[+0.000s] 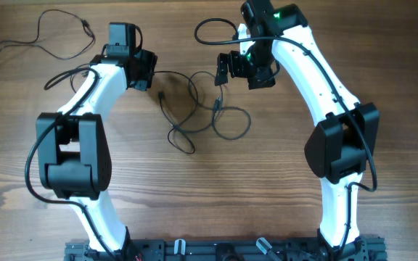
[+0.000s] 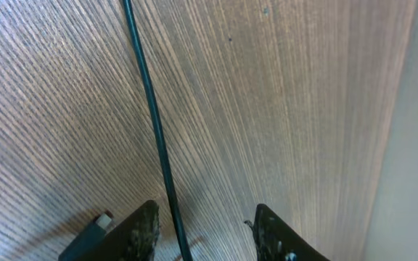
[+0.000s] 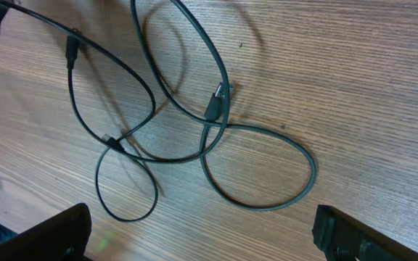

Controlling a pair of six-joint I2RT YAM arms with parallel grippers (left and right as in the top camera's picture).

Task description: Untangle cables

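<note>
We judge the cables (image 3: 209, 119) light, limp and slippery — best pinched beside a plug (image 3: 217, 98). Our left tool (image 2: 205, 226) straddles one strand (image 2: 154, 130), jaws apart; our right tool (image 3: 202, 235) hangs wide open.

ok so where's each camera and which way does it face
overhead: fixed above the table, looking straight down on the left arm, right arm and tangled cables.
left wrist: on the left arm, looking down at the table; one cable runs between the left fingers.
right wrist: on the right arm, looking down at the tangled cables; right fingers in the bottom corners.
overhead and right wrist share those cables.
</note>
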